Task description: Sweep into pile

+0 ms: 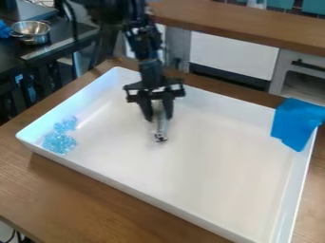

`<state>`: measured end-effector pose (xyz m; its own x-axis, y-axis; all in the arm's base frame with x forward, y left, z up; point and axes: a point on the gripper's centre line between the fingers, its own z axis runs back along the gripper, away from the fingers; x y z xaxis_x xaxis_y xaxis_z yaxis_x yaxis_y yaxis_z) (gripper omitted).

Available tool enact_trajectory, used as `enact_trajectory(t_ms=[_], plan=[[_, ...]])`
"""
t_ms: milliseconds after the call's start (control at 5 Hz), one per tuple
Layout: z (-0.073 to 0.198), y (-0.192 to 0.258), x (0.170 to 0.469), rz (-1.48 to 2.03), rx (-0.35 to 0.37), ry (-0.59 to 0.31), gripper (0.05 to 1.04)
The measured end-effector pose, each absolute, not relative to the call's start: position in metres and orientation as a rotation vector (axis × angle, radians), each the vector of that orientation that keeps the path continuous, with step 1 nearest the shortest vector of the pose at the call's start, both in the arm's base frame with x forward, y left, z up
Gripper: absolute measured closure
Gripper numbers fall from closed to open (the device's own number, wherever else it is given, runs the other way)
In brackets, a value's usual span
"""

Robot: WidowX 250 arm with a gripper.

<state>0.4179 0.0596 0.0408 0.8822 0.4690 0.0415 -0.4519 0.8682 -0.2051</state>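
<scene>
Room along the near edge of the tray (127, 189)
Blue cloth (295, 121) blocks its right corner, blue pieces (59, 142) the left.

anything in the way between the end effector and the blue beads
Nothing visible is in the way: bare tray floor lies between the end effector, holding a pale tool, and the beads. The blue cloth lies over the tray's edge at picture right, off that path.
</scene>
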Motion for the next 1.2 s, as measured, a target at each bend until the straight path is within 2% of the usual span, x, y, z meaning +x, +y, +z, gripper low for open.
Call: enact_trajectory(t_ms=[200,400,600,800,1000,1200], plan=[[0.048,0.084,0.411,0.742,-0.291,-0.078,0.581],[0.055,0.106,0.402,1.009,-0.346,-0.086,0.581],[0.054,0.111,0.392,1.141,-0.340,-0.102,0.581],[0.043,0.118,0.380,1.194,-0.292,-0.113,0.581],[0.044,0.120,0.376,1.210,-0.294,-0.139,0.581],[0.064,0.111,0.385,1.252,-0.375,-0.120,0.581]])
